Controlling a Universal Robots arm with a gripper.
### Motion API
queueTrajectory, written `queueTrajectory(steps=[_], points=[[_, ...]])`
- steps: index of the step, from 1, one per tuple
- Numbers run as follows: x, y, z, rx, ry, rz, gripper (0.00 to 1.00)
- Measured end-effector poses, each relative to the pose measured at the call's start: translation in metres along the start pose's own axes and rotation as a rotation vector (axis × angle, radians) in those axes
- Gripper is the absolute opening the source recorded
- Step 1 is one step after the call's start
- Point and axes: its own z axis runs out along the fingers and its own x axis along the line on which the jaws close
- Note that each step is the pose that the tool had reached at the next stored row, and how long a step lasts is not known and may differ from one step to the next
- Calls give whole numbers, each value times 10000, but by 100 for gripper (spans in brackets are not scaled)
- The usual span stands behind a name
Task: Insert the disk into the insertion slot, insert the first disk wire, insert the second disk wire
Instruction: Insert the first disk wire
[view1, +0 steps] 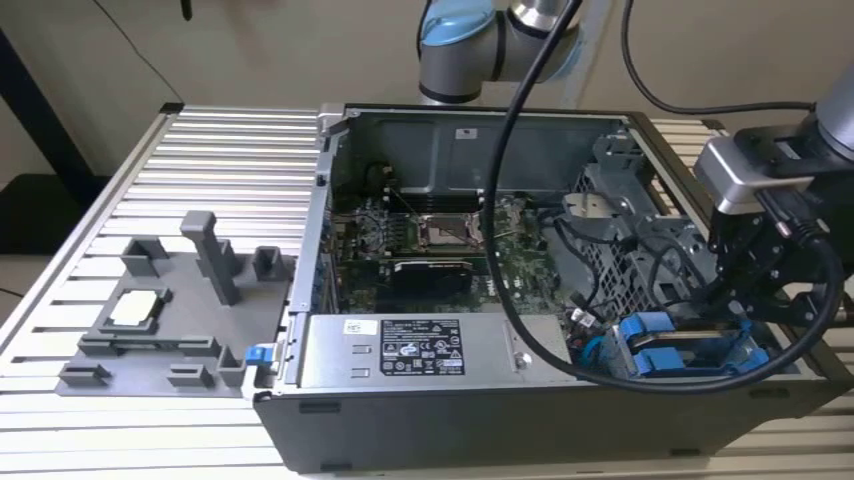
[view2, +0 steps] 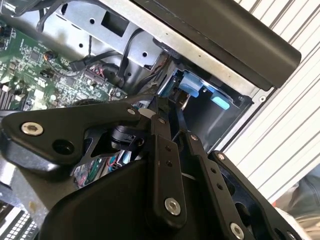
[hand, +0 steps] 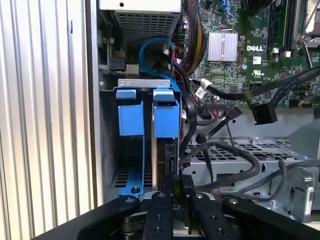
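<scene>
Exterior view: gripper (view1: 737, 308) low inside the open case (view1: 427, 430), toward the exterior view's right, just above the blue-tabbed slot (view1: 667, 352); case resting on a slatted surface (view1: 227, 170). First wrist view: disk (hand: 165, 119) standing on edge in the slot (a second blue tab just beside it), jaws narrow, pinched on its near edge; black cables (hand: 225, 155) close by. Second wrist view: jaws drawn close together, tips near the blue carrier.

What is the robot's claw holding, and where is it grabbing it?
The gripper looks shut on the disk, which is seen edge-on. It pinches the thin edge at the end away from the blue tab.
</scene>
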Motion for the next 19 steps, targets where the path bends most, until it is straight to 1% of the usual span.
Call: queueTrajectory(steps=[4, 9, 19], points=[[1, -17, 15, 2, 1, 22, 19], [2, -20, 34, 3, 2, 32, 19], [9, -15, 120, 14, 15, 168, 19]])
